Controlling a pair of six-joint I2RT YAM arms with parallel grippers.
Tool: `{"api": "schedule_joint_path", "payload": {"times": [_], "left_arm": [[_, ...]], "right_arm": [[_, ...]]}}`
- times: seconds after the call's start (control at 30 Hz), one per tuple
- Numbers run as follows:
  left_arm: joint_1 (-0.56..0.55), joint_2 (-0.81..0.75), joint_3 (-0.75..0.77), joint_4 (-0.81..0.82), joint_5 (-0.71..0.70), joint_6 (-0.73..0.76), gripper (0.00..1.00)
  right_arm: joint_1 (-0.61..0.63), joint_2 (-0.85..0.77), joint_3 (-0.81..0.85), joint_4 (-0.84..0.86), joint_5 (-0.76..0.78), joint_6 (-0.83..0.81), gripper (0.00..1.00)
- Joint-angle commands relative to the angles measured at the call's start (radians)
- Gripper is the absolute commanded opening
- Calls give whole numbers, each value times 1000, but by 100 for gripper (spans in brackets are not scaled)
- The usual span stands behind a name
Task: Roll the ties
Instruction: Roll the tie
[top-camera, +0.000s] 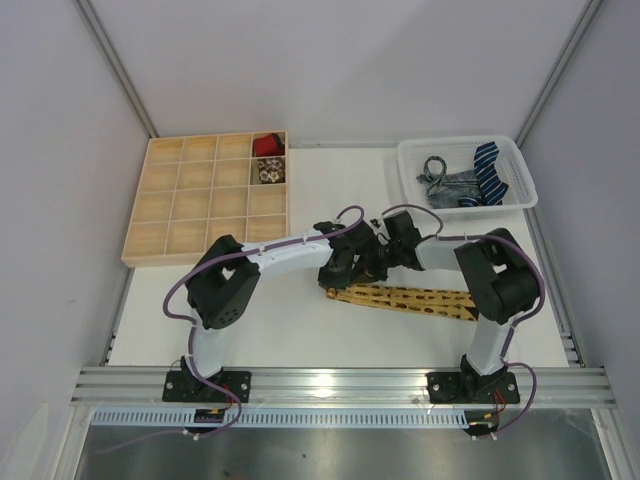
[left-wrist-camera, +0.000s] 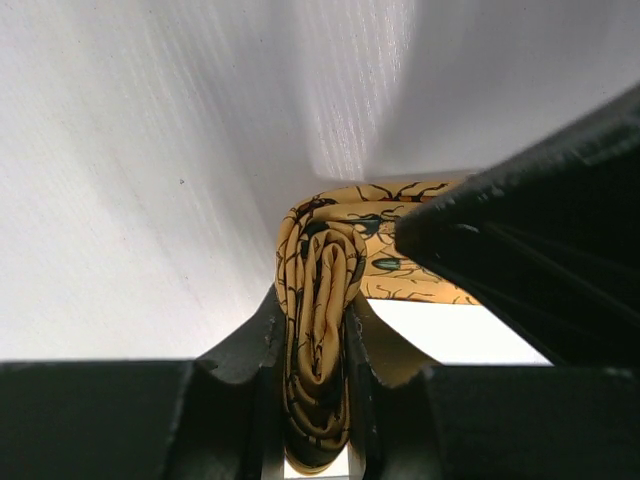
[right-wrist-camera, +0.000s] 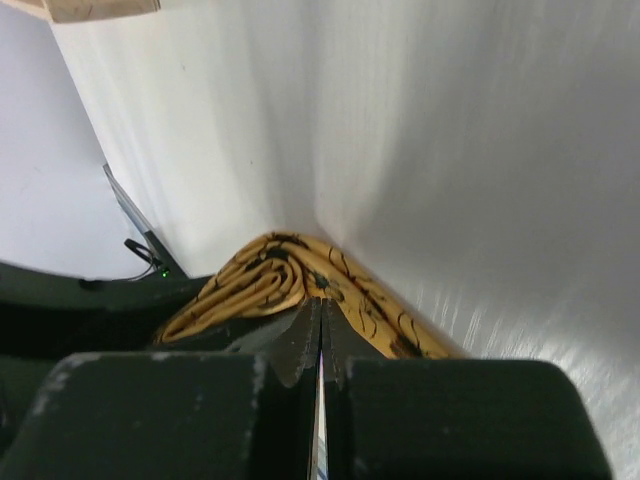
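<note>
White tabletop (top-camera: 300, 335) is carrying the mustard tie (top-camera: 430, 300), stretched near centre-front. The left end effector (left-wrist-camera: 312, 345) is clamping its rolled end (left-wrist-camera: 318, 290); the right end effector (right-wrist-camera: 321, 325), closed, is resting alongside. Judgement: tight winding, edges aligned, is required.

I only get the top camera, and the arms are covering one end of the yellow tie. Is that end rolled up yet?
Observer: Partly. The left wrist view shows the left gripper clamping a small roll of the yellow tie.
Operator: What's the other hand doing?
Observer: In the right wrist view, the right gripper is pressed shut, its tips right at the tie's edge. I can't tell if it pinches any fabric.
</note>
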Motion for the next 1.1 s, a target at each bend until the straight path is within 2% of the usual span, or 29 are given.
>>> {"api": "schedule_joint_path", "payload": {"times": [0.0, 0.3, 0.33, 0.47, 0.9, 1.07], "left_arm": [[6, -5, 32, -23, 3, 18, 6], [6, -17, 42, -12, 29, 11, 29], [6, -18, 44, -12, 31, 10, 37], [6, -41, 39, 0, 31, 13, 48], [6, -57, 53, 0, 46, 18, 62], [6, -74, 53, -3, 62, 10, 63]], "right_arm": [[-1, -77, -39, 9, -9, 16, 0], [40, -121, -76, 43, -15, 53, 0], [39, -114, -76, 50, -24, 60, 0], [42, -93, -79, 70, -31, 60, 0], [30, -67, -98, 90, -32, 46, 0], [28, -70, -96, 81, -35, 39, 0]]}}
